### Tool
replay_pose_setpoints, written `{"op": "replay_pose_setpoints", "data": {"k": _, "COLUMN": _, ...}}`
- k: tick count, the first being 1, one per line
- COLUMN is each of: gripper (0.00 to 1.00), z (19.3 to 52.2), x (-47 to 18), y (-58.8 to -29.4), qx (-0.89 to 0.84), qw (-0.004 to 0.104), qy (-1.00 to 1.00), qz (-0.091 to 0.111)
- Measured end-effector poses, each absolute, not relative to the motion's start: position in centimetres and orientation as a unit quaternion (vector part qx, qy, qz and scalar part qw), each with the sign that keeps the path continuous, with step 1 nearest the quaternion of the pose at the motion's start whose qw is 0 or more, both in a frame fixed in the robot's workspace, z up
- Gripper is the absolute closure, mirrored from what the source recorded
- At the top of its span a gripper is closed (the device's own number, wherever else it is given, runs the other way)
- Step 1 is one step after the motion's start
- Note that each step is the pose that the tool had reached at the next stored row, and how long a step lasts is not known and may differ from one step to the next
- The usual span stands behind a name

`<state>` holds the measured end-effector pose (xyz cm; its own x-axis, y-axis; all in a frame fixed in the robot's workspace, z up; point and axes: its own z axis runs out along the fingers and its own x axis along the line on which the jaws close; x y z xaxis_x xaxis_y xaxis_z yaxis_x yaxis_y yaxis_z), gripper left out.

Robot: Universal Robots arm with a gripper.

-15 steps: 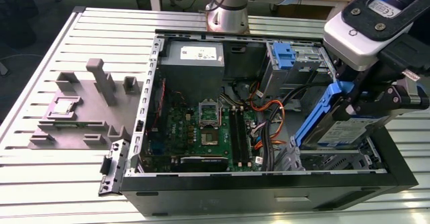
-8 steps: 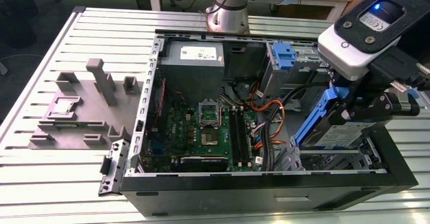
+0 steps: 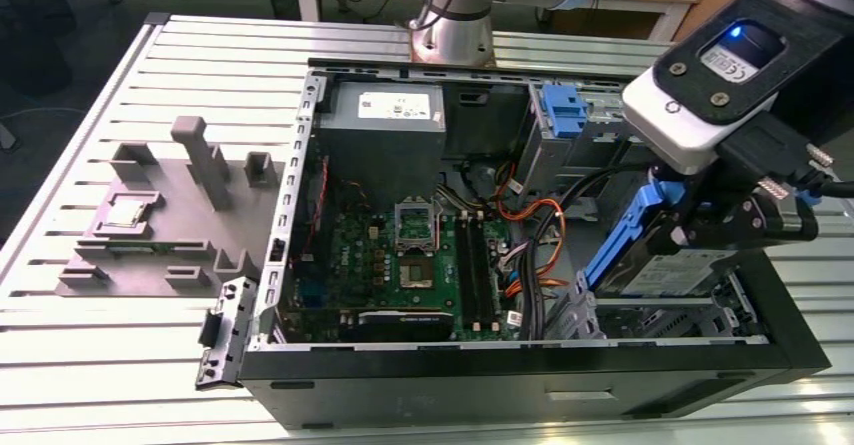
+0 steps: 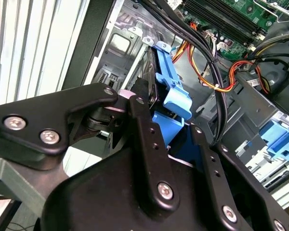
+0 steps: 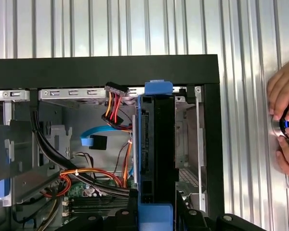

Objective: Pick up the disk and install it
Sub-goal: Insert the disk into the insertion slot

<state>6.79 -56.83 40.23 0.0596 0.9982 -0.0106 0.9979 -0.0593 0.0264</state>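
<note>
Black matte claw [image 5: 156, 214] of bolted links, clamped narrowly on the disk [image 5: 156, 144], which projects beyond its fingertips. The disk is a flat silver-grey slab with blue plastic rails [image 3: 625, 235], held on edge and tilted, just above the perforated steel drive cage [image 3: 654, 320] in a corner of the open black computer case [image 3: 534, 380]. Beyond lie the green motherboard [image 3: 400, 255] and orange cables [image 5: 86, 173]. The case stands on a ribbed aluminium bench [image 3: 107, 365], where a hand [image 5: 285, 120] rests.

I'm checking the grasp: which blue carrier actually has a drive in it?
The one on the disk held in the claw, tilted at the exterior view's right; the upright blue bracket holds no drive.
</note>
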Motion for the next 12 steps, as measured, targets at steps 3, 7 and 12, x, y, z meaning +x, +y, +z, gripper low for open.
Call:
{"op": "replay_pose_setpoints", "data": {"k": 3, "gripper": 0.63, "z": 39.9, "x": 6.8, "y": -56.83, "qx": 0.728, "qw": 0.013, "qy": 0.686, "qz": 0.005}}
{"op": "replay_pose_setpoints", "data": {"k": 7, "gripper": 0.63, "z": 39.54, "x": 6.79, "y": -56.83, "qx": 0.728, "qw": 0.013, "qy": 0.686, "qz": 0.005}}
{"op": "replay_pose_setpoints", "data": {"k": 12, "gripper": 0.63, "z": 39.21, "x": 6.8, "y": -56.83, "qx": 0.728, "qw": 0.013, "qy": 0.686, "qz": 0.005}}
